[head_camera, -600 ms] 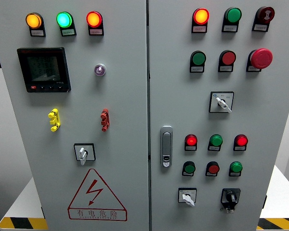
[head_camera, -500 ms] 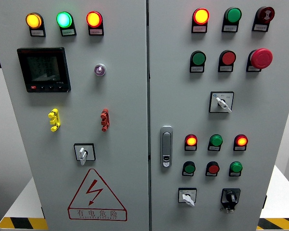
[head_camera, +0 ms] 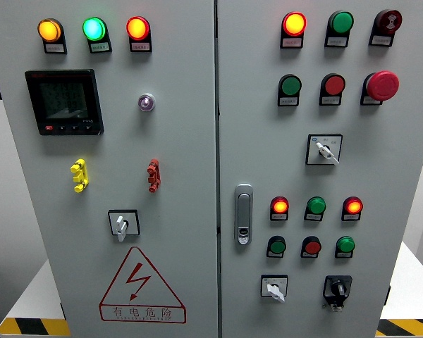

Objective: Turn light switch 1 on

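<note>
A grey control cabinet with two doors fills the head view. On the left door a white rotary switch (head_camera: 122, 224) points down, below a yellow toggle (head_camera: 79, 175) and a red toggle (head_camera: 153, 175). The right door carries a rotary switch (head_camera: 325, 150) pointing lower right, another rotary switch (head_camera: 274, 288) at the bottom and a black key switch (head_camera: 337, 289) beside it. In the lower right row, two red lamps (head_camera: 280, 206) (head_camera: 352, 205) glow and the green lamp (head_camera: 316, 205) between them is dark. Which one is switch 1 cannot be read. Neither hand shows.
Lit amber, green and red lamps (head_camera: 93, 29) top the left door, above a black meter display (head_camera: 63, 102). A red emergency stop button (head_camera: 382, 85) sits at the upper right. A metal door handle (head_camera: 244, 214) is near the seam. A hazard triangle (head_camera: 141, 286) marks the lower left.
The two red lamps in the lower right row glow brighter, with orange centres, than in the earliest frame. Nothing else has moved.
</note>
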`<state>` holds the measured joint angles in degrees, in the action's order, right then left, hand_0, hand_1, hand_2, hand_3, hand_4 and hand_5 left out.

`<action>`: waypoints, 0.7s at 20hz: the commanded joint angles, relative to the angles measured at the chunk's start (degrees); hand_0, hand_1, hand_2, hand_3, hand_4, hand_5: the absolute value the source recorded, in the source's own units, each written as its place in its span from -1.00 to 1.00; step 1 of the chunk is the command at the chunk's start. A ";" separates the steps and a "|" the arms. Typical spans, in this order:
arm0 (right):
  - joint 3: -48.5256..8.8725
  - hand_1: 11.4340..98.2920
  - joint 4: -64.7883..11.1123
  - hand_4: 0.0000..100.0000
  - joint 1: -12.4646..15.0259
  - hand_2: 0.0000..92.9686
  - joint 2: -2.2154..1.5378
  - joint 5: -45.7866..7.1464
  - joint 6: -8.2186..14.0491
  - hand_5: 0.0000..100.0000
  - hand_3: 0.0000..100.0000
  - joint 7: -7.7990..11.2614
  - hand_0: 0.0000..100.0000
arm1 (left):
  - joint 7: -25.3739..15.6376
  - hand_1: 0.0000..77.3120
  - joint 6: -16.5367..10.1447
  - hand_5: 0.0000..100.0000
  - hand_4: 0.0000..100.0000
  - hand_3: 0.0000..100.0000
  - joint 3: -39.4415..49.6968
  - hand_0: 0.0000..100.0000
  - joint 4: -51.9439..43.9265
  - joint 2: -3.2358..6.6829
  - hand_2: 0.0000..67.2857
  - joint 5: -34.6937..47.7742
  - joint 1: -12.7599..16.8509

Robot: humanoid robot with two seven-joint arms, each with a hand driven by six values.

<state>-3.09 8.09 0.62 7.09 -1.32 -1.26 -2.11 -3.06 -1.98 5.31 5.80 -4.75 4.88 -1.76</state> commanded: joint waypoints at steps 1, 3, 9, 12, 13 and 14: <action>0.01 -0.81 0.00 -0.61 0.00 -1.00 0.03 0.00 -0.06 -0.79 -0.60 0.00 -1.00 | 0.16 -1.00 0.04 -0.98 -1.00 -1.00 3.99 -1.00 0.17 0.00 -1.00 5.98 0.00; 0.01 -0.81 0.00 -0.61 0.00 -1.00 0.03 0.00 -0.06 -0.79 -0.60 0.00 -1.00 | 0.16 -1.00 0.04 -0.98 -1.00 -1.00 11.70 -1.00 0.17 0.00 -1.00 15.91 0.18; 0.01 -0.80 0.00 -0.61 0.00 -1.00 0.03 0.00 0.02 -0.79 -0.60 0.00 -1.00 | 0.07 -1.00 -0.04 -0.99 -1.00 -1.00 45.09 -1.00 0.00 -0.35 -1.00 49.10 1.14; 0.01 -0.80 0.00 -0.61 0.00 -1.00 -0.06 0.00 -0.06 -0.79 -0.60 0.00 -1.00 | -0.01 -1.00 -0.04 -1.00 -1.00 -1.00 59.08 -1.00 0.00 -0.44 -1.00 64.24 1.32; 0.01 -0.80 0.00 -0.61 0.00 -1.00 0.03 0.00 -0.06 -0.79 -0.60 0.00 -1.00 | -0.54 -1.00 -0.04 -1.00 -1.00 -1.00 61.55 -1.00 -0.09 -0.44 -1.00 68.64 1.32; -0.07 -0.81 0.00 -0.61 0.00 -1.00 0.03 0.00 0.02 -0.79 -0.60 0.00 -1.00 | -0.98 -1.00 -0.04 -1.00 -1.00 -1.00 62.71 -1.00 -0.09 -0.44 -1.00 71.99 1.32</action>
<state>-3.08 8.09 0.62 7.09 -1.32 -1.31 -2.11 -3.45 -2.02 64.40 5.76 -5.18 70.40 -0.46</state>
